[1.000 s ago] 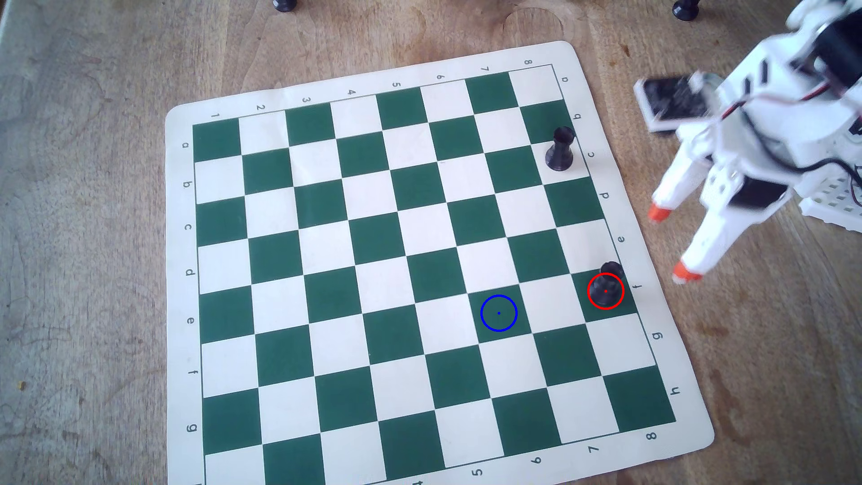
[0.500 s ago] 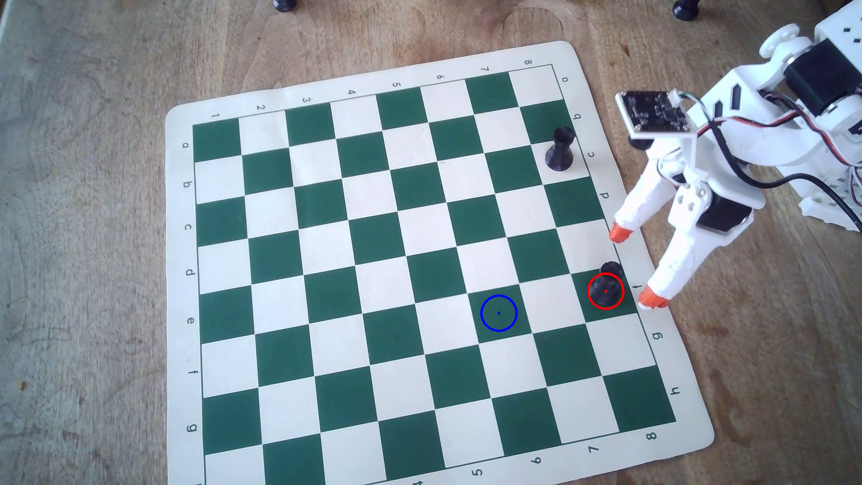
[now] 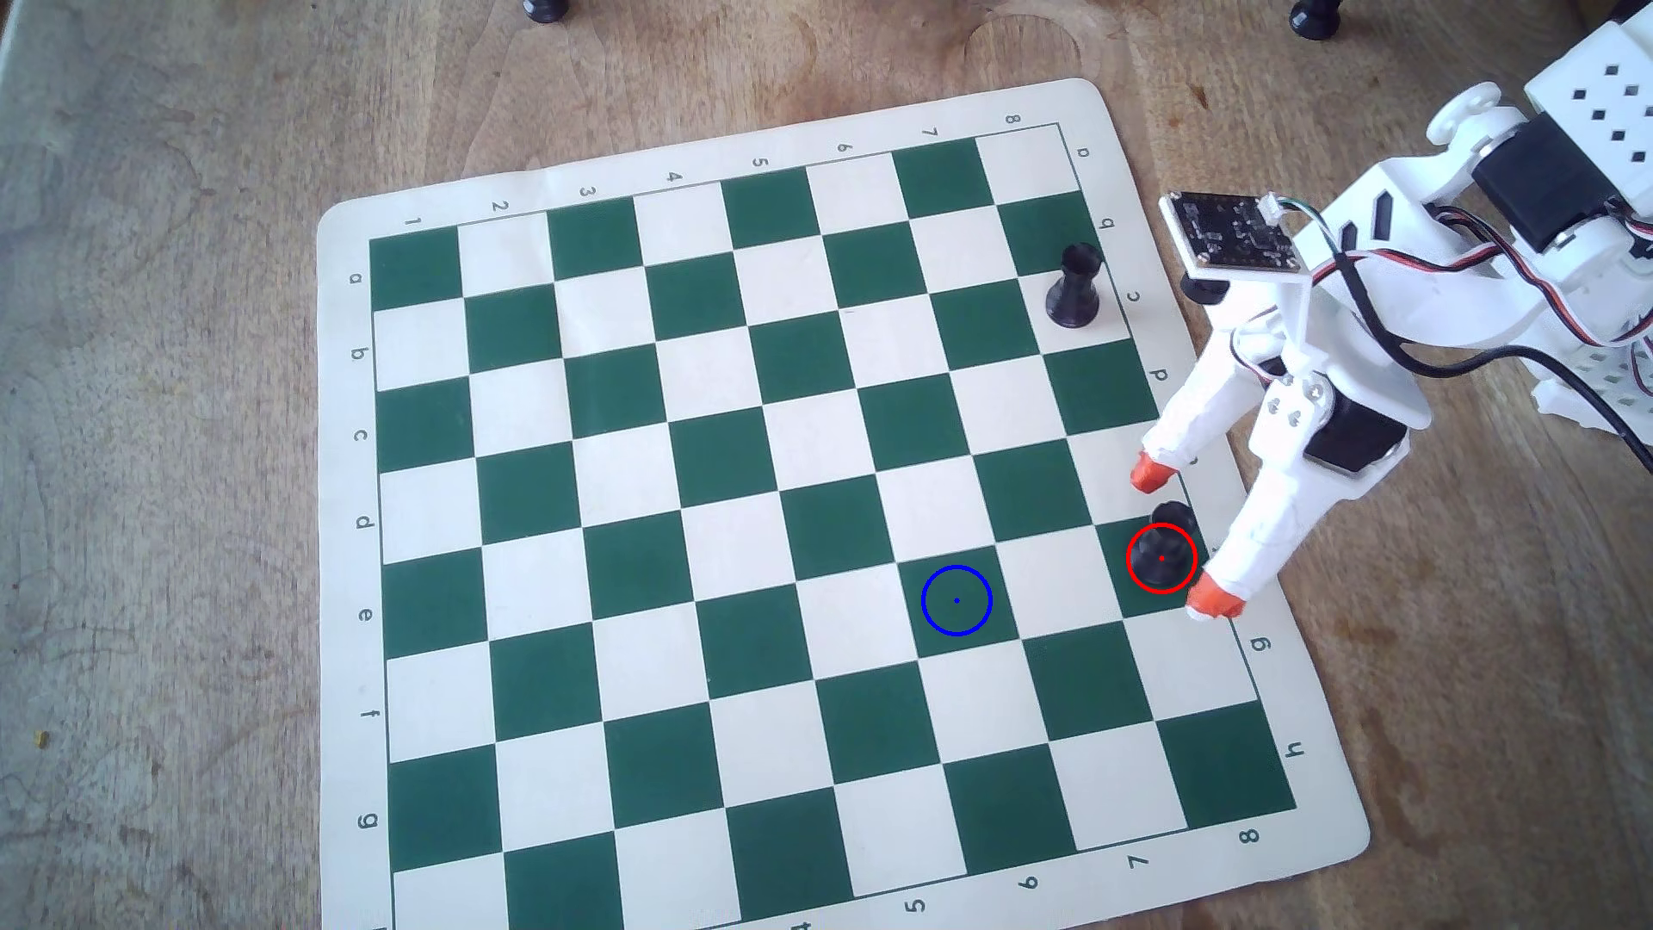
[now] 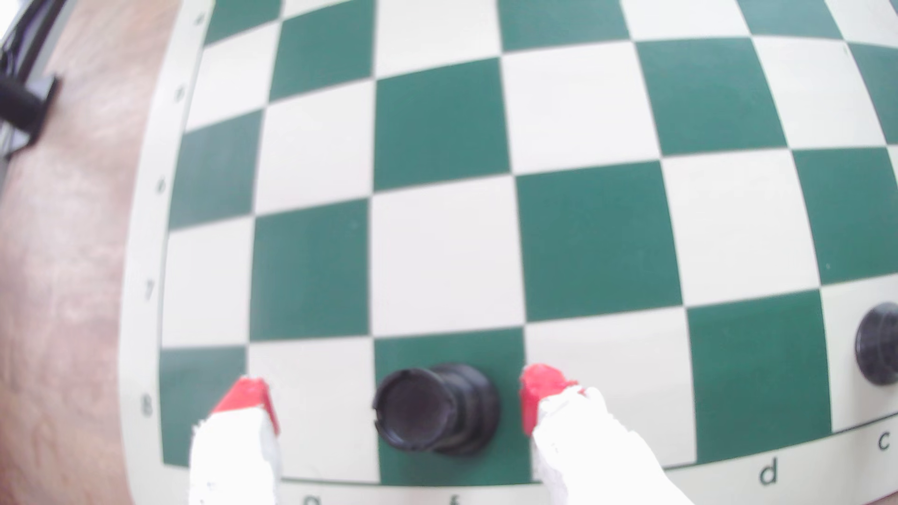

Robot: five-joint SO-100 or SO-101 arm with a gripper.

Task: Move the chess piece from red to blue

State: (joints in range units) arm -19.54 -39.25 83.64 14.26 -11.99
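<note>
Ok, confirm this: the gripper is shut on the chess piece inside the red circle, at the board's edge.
Not quite: the gripper is open. The wrist view shows its red fingertips on either side of the chess piece, with gaps. The piece does stand in the red circle at the edge.

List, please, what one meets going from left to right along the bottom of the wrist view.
Wooden table → left red fingertip → chess piece → right red fingertip → second black piece at the right edge. The open gripper straddles the chess piece.
</note>
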